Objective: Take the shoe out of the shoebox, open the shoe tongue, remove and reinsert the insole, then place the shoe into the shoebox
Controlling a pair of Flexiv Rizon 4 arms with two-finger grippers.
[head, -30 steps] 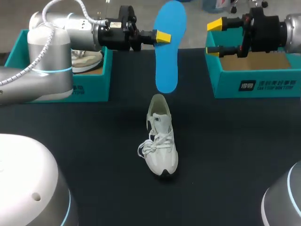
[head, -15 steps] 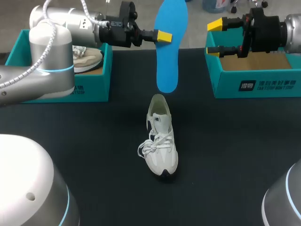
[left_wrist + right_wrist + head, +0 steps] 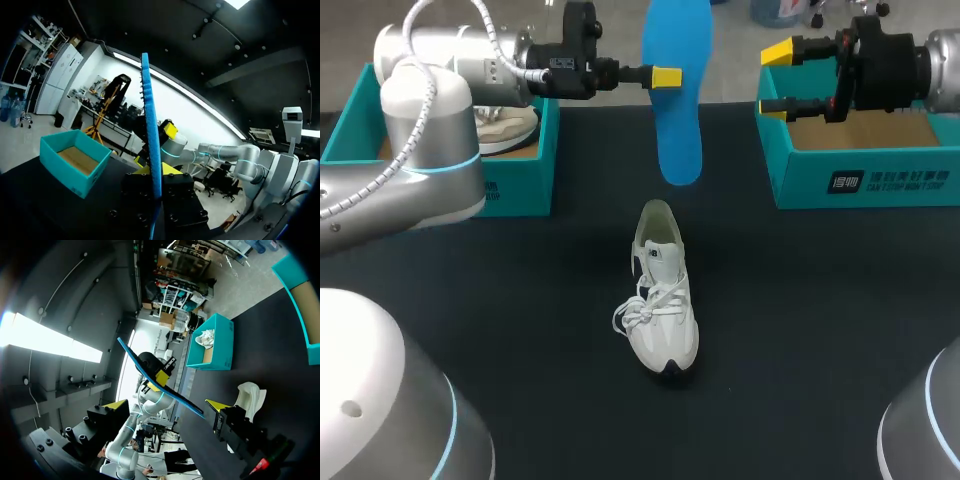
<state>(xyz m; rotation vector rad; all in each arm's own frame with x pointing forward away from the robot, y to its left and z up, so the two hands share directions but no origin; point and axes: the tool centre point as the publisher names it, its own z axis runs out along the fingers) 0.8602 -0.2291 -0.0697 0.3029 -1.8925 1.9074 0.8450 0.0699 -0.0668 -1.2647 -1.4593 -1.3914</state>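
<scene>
Left end effector [image 3: 665, 77]: clenched on the blue insole [image 3: 680, 95], gripping it at its left edge. The insole hangs upright in the air above the far middle of the bench [image 3: 820, 330], its lower end just beyond the heel of the shoe and clear of it. In the head view only one yellow tip shows; the other appears to sit behind the insole. The left wrist view shows the insole edge-on, rising from between the fingers.

Shoe [image 3: 663, 290]: white, laced, upright on its sole at mid-bench, heel to the far side, toe to the near side, with nothing touching it.

Right end effector [image 3: 777, 78]: released, with its fingers spread wide, held level over the left wall of the right shoebox [image 3: 860, 180] at the far right.

Left shoebox [image 3: 515, 185]: teal, at the far left of the bench, well apart from the shoe - a second shoe [image 3: 505, 125] lies inside it, partly hidden by the left arm.
</scene>
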